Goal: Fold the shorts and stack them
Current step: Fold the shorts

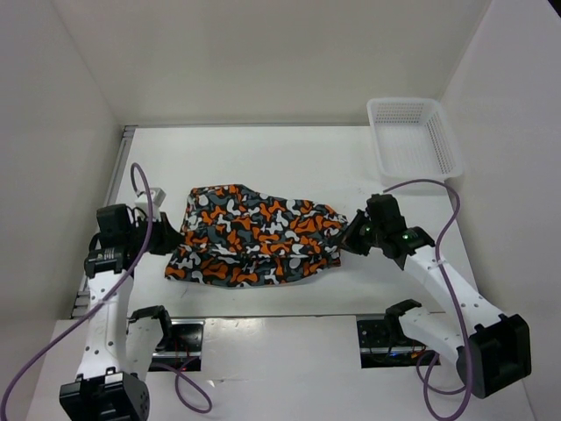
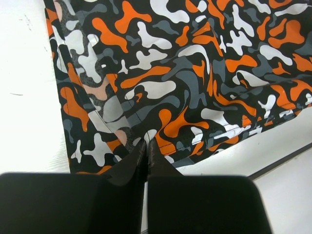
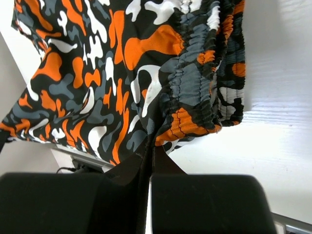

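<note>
Shorts (image 1: 254, 237) in the middle of the white table (image 1: 263, 158), stretched from left to right, wrinkled and doubled over on themselves, with a busy print of orange, grey, black and white blotches. At the left end of the cloth, the left gripper (image 1: 173, 239), well above the table and pointing right. Through the left wrist camera, fingers (image 2: 129, 168) pressed together with no gap, tips pinched on the very edge of the fabric, bare table to the left of the cloth and at the lower right. At the right end, the right gripper (image 1: 351, 235), pointing left, small green lights on the arm just behind it. Through the right wrist camera, its fingers (image 3: 168, 168) also tight together, clamped on the cloth just beside the gathered elastic waistband (image 3: 195, 92), fabric fanning out away from the tips. Waistband bunched up at that right end, next to bare table. Cloth between the two grippers slack rather than taut, sagging in soft folds along the near edge. The pinched ends are raised off the table. White mesh basket (image 1: 410, 140) at the far right corner of the table, well apart from the shorts. Purple cables (image 1: 143, 197) looping off both arms. Plain white walls (image 1: 53, 105) around the table on three sides.
</note>
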`<state>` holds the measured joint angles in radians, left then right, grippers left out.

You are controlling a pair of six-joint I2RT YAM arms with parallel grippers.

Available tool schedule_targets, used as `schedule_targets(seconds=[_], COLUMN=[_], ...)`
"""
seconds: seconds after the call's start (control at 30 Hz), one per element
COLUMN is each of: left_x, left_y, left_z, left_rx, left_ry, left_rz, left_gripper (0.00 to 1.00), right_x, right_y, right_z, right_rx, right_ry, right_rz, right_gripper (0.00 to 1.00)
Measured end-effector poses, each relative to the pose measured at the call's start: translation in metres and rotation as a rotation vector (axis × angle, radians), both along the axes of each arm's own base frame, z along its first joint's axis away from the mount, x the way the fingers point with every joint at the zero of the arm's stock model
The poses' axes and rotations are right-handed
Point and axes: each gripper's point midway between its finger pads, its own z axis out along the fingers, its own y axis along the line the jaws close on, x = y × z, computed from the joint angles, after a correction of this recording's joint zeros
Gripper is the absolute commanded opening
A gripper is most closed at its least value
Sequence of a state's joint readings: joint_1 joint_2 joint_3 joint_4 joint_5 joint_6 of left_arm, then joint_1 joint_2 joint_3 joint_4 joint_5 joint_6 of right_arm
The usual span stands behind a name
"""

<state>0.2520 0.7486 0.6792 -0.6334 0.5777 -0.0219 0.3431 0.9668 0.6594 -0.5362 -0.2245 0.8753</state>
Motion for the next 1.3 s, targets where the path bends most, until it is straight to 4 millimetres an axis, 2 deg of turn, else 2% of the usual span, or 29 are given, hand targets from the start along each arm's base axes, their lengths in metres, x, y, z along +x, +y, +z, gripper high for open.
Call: schedule_targets(seconds=[0.17,0.27,0.3,0.33,0.37,0.4,0.43,0.47,0.5,0.57,0.63,0.7,0.77,0.8,0.83,0.87,0.97,1.03,1.07,1.1,1.17,1.3], left_x=[0.002,-0.007,-0.012,-0.018,-0.024,-0.030,-0.035,-0.040,-0.043,-0.046,-0.045,-0.041,-0.035,-0.031,-0.023,-0.017,0.007,0.020,0.027,0.033,0.041,0.054], left_y=[0.005,0.007,0.007,0.007,0.007,0.007,0.007,0.007,0.007,0.005,0.004,0.004,0.004,0.004,0.004,0.003,-0.002,-0.006,-0.009,-0.014,-0.022,-0.041], left_z=[0.005,0.003,0.000,-0.004,-0.007,-0.011,-0.015,-0.016,-0.017,-0.015,-0.006,-0.001,-0.001,0.000,0.003,0.005,0.005,0.000,-0.005,-0.009,-0.015,-0.031], left_rx=[0.019,0.035,0.041,0.050,0.057,0.067,0.077,0.089,0.092,0.100,0.108,0.104,0.094,0.090,0.088,0.079,0.052,0.043,0.040,0.039,0.038,0.038], left_ry=[0.017,0.026,0.030,0.038,0.045,0.052,0.053,0.045,0.032,-0.015,-0.078,-0.095,-0.059,-0.043,-0.033,-0.023,0.015,0.057,0.076,0.091,0.104,0.128], left_rz=[0.023,0.041,0.047,0.053,0.059,0.065,0.065,0.062,0.063,0.065,0.060,0.053,0.048,0.042,0.032,0.022,-0.028,-0.059,-0.077,-0.101,-0.136,-0.209], left_gripper=[0.00,0.00,0.00,0.01,0.08,0.23,0.76,0.89,0.95,1.00,1.00,0.95,0.86,0.81,0.70,0.65,0.61,0.62,0.62,0.63,0.63,0.63], right_x=[-0.007,-0.018,-0.023,-0.027,-0.033,-0.039,-0.045,-0.052,-0.057,-0.064,-0.063,-0.059,-0.051,-0.045,-0.037,-0.030,-0.008,0.007,0.013,0.017,0.020,0.022], right_y=[0.008,0.014,0.017,0.021,0.025,0.030,0.034,0.038,0.040,0.041,0.038,0.035,0.031,0.029,0.027,0.025,0.006,-0.018,-0.028,-0.036,-0.040,-0.027], right_z=[-0.003,-0.010,-0.012,-0.013,-0.015,-0.016,-0.019,-0.022,-0.025,-0.031,-0.034,-0.033,-0.026,-0.021,-0.013,-0.006,0.014,0.021,0.023,0.023,0.021,0.007], right_rx=[0.008,0.013,0.015,0.018,0.024,0.028,0.028,0.026,0.021,0.003,-0.016,-0.038,-0.060,-0.068,-0.074,-0.071,-0.041,-0.021,-0.010,0.003,0.023,0.040], right_ry=[0.010,0.033,0.037,0.044,0.052,0.063,0.073,0.087,0.103,0.126,0.130,0.127,0.112,0.094,0.070,0.047,-0.018,-0.043,-0.051,-0.052,-0.046,0.005], right_rz=[0.028,0.056,0.072,0.088,0.107,0.126,0.149,0.171,0.184,0.204,0.191,0.163,0.116,0.093,0.062,0.034,-0.076,-0.174,-0.211,-0.236,-0.229,-0.150], right_gripper=[0.00,0.02,0.05,0.17,0.31,0.48,0.64,0.84,0.90,0.98,1.00,1.00,1.00,1.00,1.00,1.00,0.96,0.85,0.76,0.50,0.31,0.13])
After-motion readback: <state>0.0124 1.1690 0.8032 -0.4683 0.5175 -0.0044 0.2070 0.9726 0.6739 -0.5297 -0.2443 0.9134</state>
